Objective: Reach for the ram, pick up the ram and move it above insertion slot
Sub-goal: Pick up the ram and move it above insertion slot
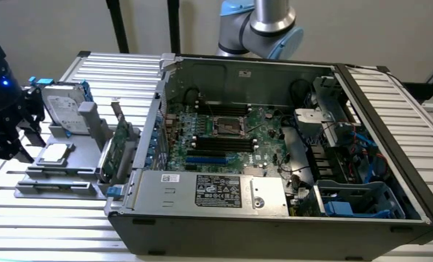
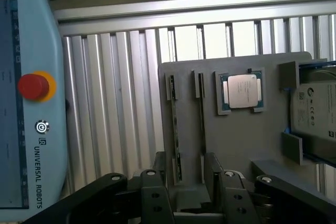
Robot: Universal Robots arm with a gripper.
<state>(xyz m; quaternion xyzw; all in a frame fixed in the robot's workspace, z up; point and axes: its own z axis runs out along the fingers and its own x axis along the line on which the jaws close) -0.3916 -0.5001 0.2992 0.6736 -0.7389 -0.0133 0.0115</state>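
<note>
In the exterior view the pincer (image 1: 9, 134) hangs at the left edge by the gray holder (image 1: 70, 173) on the counter (image 1: 48, 240), well apart from the open computer case (image 1: 274, 218). A green card (image 1: 118, 147) stands between them. In the wrist view the pincer is open. The ram (image 2: 175, 129) stands on edge in a holder slot, probably to offer its flat faces, with its near end below the fingers. A processor (image 2: 241, 92) sits beside it.

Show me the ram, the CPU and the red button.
ram (image 2: 176, 129), wrist view, middle of the stick's long edge.
CPU (image 2: 242, 92), wrist view, centre of its metal lid.
red button (image 2: 32, 86), wrist view, centre of its cap.
</note>
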